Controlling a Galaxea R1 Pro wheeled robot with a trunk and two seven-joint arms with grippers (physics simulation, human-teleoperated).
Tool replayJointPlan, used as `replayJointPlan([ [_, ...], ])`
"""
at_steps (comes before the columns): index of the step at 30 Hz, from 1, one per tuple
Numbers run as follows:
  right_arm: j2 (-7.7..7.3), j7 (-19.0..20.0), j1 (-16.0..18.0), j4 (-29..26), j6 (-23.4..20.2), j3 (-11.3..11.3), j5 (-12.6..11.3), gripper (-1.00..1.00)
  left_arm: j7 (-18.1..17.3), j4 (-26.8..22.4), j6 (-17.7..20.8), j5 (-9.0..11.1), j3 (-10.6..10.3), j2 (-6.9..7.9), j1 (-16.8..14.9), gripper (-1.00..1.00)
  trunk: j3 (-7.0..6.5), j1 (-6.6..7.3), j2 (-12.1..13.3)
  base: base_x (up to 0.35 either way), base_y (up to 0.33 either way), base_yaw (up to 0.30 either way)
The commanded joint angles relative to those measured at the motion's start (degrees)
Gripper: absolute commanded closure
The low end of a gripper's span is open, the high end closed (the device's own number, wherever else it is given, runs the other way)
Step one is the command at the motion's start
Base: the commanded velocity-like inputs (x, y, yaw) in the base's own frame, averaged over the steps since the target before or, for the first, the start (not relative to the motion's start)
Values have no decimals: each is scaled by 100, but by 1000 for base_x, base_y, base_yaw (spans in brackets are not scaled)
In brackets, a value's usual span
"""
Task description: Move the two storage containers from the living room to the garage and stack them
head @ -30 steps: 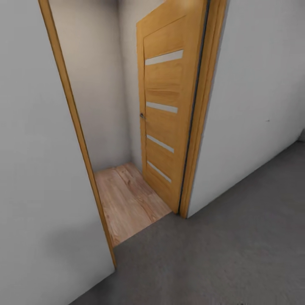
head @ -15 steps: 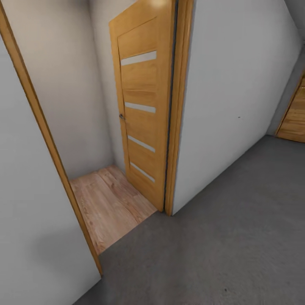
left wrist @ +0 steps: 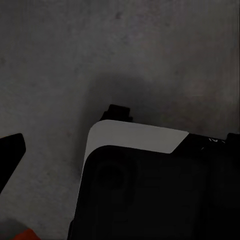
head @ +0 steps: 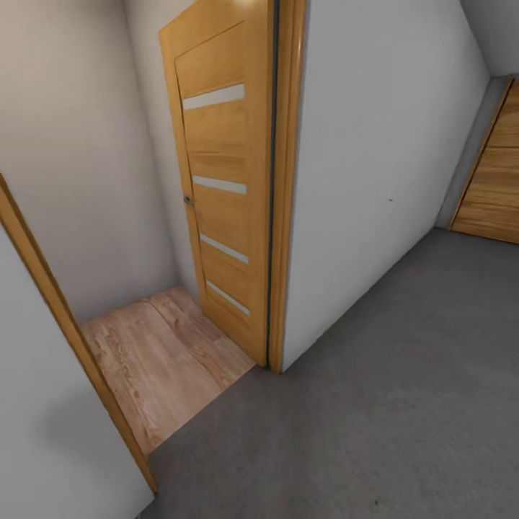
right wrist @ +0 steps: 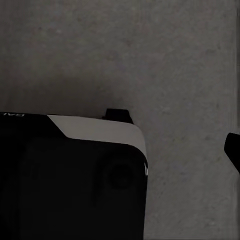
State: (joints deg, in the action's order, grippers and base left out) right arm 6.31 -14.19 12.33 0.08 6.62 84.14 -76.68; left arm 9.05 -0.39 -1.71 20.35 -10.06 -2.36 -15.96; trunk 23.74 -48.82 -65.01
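Orange-red plastic, most likely a corner of 1 storage container (left wrist: 20,235), shows as a small sliver at the edge of the left wrist view, next to a dark tapered part that may be a finger of the left hand (left wrist: 10,155). Too little of the container is in frame to tell how it lies or whether anything grips it. Whether the left hand is spread or pressed together cannot be told.

In the right wrist view, a dark tip (right wrist: 232,150) at the frame edge may belong to the right hand; its state cannot be told either.

Both wrist views look down on the dark grey speckled floor (head: 404,404), with the robot's black base and its white-edged rounded corner (left wrist: 135,137) in the foreground.

The head view places the robot on this grey floor in the garage, facing a pale grey wall (head: 367,166). An open doorway with a wood frame (head: 285,180) stands to the left of that wall. Its door (head: 220,173), of honey-coloured wood with 4 narrow pale horizontal inserts, is swung inward. Beyond the threshold lies a light wood-plank floor (head: 155,353) bounded by beige walls. At the far right, a door of horizontal wooden slats (head: 497,180) meets the grey floor.
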Motion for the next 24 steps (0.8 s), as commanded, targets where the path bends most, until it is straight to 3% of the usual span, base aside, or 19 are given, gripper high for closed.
replayJointPlan([
  [1,2,-14,1,1,14,49,-56,-100,18,3,-16,54,-49,3,-3,-100,6,-3,-3,315,-92,-2],
  [11,2,-15,2,1,7,45,-57,-100,18,3,-79,77,-49,9,-3,-100,6,-3,-3,296,-80,0],
  [24,11,-14,2,1,-28,50,-69,-100,41,3,-92,109,-25,11,-3,-100,6,-3,-3,22,-4,0],
])
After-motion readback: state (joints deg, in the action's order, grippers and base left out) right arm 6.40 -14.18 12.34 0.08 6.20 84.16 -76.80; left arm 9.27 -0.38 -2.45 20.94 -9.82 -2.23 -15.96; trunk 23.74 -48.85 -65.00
